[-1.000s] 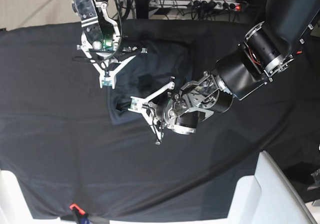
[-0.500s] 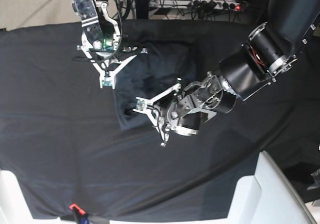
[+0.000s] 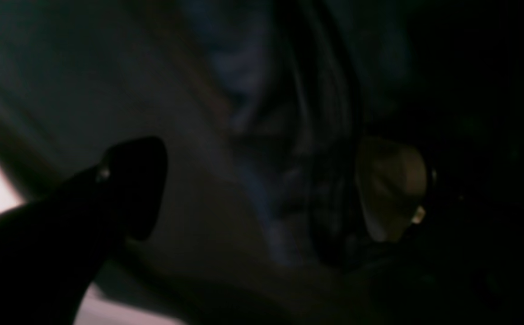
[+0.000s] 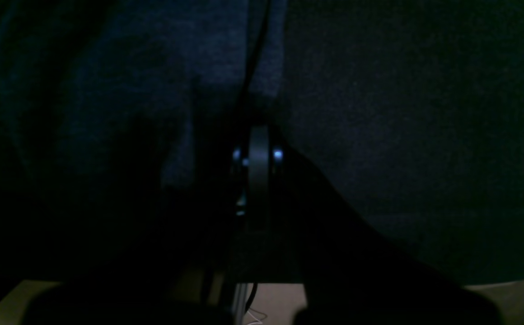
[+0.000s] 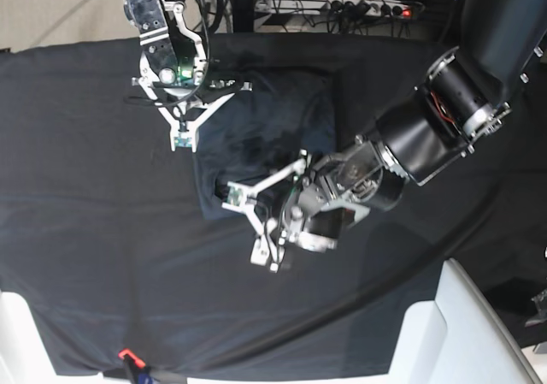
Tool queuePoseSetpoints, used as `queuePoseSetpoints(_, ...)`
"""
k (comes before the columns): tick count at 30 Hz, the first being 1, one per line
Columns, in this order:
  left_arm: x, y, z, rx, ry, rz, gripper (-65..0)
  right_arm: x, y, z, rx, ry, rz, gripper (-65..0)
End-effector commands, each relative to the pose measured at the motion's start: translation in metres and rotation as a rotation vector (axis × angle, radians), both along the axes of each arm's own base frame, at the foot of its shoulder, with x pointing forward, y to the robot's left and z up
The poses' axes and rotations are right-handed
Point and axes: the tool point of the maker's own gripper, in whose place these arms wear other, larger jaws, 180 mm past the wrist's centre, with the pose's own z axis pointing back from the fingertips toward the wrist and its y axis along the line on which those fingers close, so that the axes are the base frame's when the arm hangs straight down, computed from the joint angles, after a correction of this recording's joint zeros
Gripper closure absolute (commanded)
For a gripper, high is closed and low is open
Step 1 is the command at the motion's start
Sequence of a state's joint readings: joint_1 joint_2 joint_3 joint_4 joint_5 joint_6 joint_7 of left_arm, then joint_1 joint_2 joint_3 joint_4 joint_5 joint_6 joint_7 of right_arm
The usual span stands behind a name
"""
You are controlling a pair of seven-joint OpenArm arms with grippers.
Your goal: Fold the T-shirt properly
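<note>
The T-shirt lies as a dark charcoal, roughly folded block on the black table cloth in the base view. My left gripper hovers over its front edge, jaws spread wide and nothing between them. In the blurred left wrist view the left gripper shows a dark finger and a tan pad far apart, with cloth behind. My right gripper is shut, its tip at the shirt's left edge. The right wrist view is dark: the right gripper is closed over bluish cloth. Whether it pinches cloth I cannot tell.
White furniture pieces stand at the front right and front left. A small red-orange item sits at the cloth's front edge. Cables and a power strip run behind the table.
My left gripper's jaws have spread wide, and it has shifted slightly toward the table's front. The shirt's front-left corner now lies on the table. The right arm has not moved.
</note>
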State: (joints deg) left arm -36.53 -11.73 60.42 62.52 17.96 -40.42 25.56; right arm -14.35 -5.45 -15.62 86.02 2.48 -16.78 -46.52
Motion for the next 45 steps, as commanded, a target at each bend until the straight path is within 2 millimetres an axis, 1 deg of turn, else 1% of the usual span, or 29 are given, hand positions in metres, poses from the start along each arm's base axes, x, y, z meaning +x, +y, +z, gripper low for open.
queuePoseSetpoints(1, 0.019, -0.003, 0.023, -0.019, -0.063, -0.001, -64.8, -0.002, 0.003, 0.001, 0.006, 0.006, 0.0, -0.6)
queuePoseSetpoints(3, 0.021, -0.002, 0.032, 0.001, -0.096, -0.002, -64.8, -0.002, 0.003, 0.001, 0.006, 0.006, 0.0, -0.6)
queuePoseSetpoints(6, 0.02, -0.011, 0.045, -0.01, -0.133, -0.024, -64.8, -0.002, 0.003, 0.001, 0.006, 0.006, 0.0, -0.6)
queuePoseSetpoints(7, 0.019, -0.011, 0.046, -0.009, -0.138, -0.026, -64.8, -0.001, 0.003, 0.001, 0.006, 0.004, 0.0, -0.6)
queuePoseSetpoints(10, 0.018, -0.004, 0.047, 0.007, -0.149, -0.023, -64.8, -0.001, 0.003, 0.001, 0.007, 0.004, 0.002, -0.6)
queuePoseSetpoints(13, 0.016, 0.0, 0.045, 0.022, -0.149, -0.016, -64.8, 0.0, 0.003, 0.002, 0.008, -0.001, 0.001, -0.6)
queuePoseSetpoints(16, 0.018, 0.007, 0.048, 0.023, -0.157, -0.007, -64.8, -0.001, 0.002, 0.002, 0.005, -0.001, 0.002, -0.6)
queuePoseSetpoints(18, 0.026, 0.007, 0.062, -0.027, -0.178, 0.033, -64.8, 0.0, 0.002, 0.003, 0.005, -0.007, 0.0, -0.6)
queuePoseSetpoints(19, 0.026, 0.008, 0.066, -0.065, -0.179, 0.064, -64.8, 0.003, 0.001, 0.004, 0.003, -0.021, -0.002, -0.6)
queuePoseSetpoints(22, 0.035, 0.014, 0.092, -0.187, -0.213, 0.169, -64.7, 0.011, -0.008, 0.009, -0.013, -0.072, -0.014, -0.6)
queuePoseSetpoints(24, 0.035, 0.024, 0.102, -0.248, -0.23, 0.232, -64.7, 0.016, -0.024, 0.014, -0.03, -0.095, -0.048, -0.6)
queuePoseSetpoints(25, 0.033, 0.031, 0.104, -0.274, -0.231, 0.267, -64.5, 0.018, -0.031, 0.017, -0.036, -0.108, -0.065, -0.6)
queuePoseSetpoints(27, 0.026, 0.05, 0.104, -0.306, -0.233, 0.332, -64.5, 0.014, -0.047, 0.018, -0.053, -0.107, -0.099, -0.6)
queuePoseSetpoints(28, 0.019, 0.065, 0.1, -0.309, -0.228, 0.368, -64.5, 0.013, -0.064, 0.02, -0.08, -0.116, -0.115, -0.6)
queuePoseSetpoints(29, 0.011, 0.079, 0.096, -0.311, -0.222, 0.404, -64.5, 0.011, -0.076, 0.022, -0.098, -0.12, -0.126, -0.6)
queuePoseSetpoints(31, -0.004, 0.103, 0.091, -0.316, -0.215, 0.465, -64.5, 0.006, -0.086, 0.026, -0.115, -0.129, -0.127, -0.6)
queuePoseSetpoints(32, -0.016, 0.112, 0.087, -0.339, -0.196, 0.504, -64.3, 0.004, -0.09, 0.031, -0.121, -0.141, -0.127, -0.6)
queuePoseSetpoints(33, -0.025, 0.123, 0.089, -0.373, -0.185, 0.545, -63.4, 0.002, -0.091, 0.037, -0.123, -0.155, -0.12, -0.6)
queuePoseSetpoints(35, -0.041, 0.144, 0.094, -0.455, -0.158, 0.636, -55.6, -0.001, -0.089, 0.05, -0.117, -0.189, -0.111, -0.6)
queuePoseSetpoints(36, -0.05, 0.155, 0.096, -0.501, -0.143, 0.691, -49.2, -0.002, -0.089, 0.057, -0.112, -0.205, -0.113, -0.6)
queuePoseSetpoints(37, -0.059, 0.172, 0.099, -0.54, -0.139, 0.753, -40.6, -0.002, -0.087, 0.066, -0.108, -0.228, -0.097, -0.6)
queuePoseSetpoints(40, -0.079, 0.207, 0.105, -0.62, -0.134, 0.893, -16.3, 0.0, -0.083, 0.082, -0.123, -0.305, 0.052, -0.6)
queuePoseSetpoints(41, -0.087, 0.22, 0.105, -0.639, -0.132, 0.942, -5.3, 0.001, -0.083, 0.085, -0.137, -0.348, 0.123, -0.6)
queuePoseSetpoints(42, -0.093, 0.228, 0.104, -0.652, -0.125, 0.973, 0.0, 0.002, -0.088, 0.087, -0.155, -0.383, 0.172, -0.6)
queuePoseSetpoints(43, -0.104, 0.239, 0.101, -0.658, -0.117, 1.014, 0.0, 0.004, -0.093, 0.091, -0.176, -0.426, 0.225, -0.6)
queuePoseSetpoints(45, -0.123, 0.25, 0.097, -0.678, -0.096, 1.08, 0.0, -0.003, -0.104, 0.094, -0.207, -0.467, 0.3, -0.6)
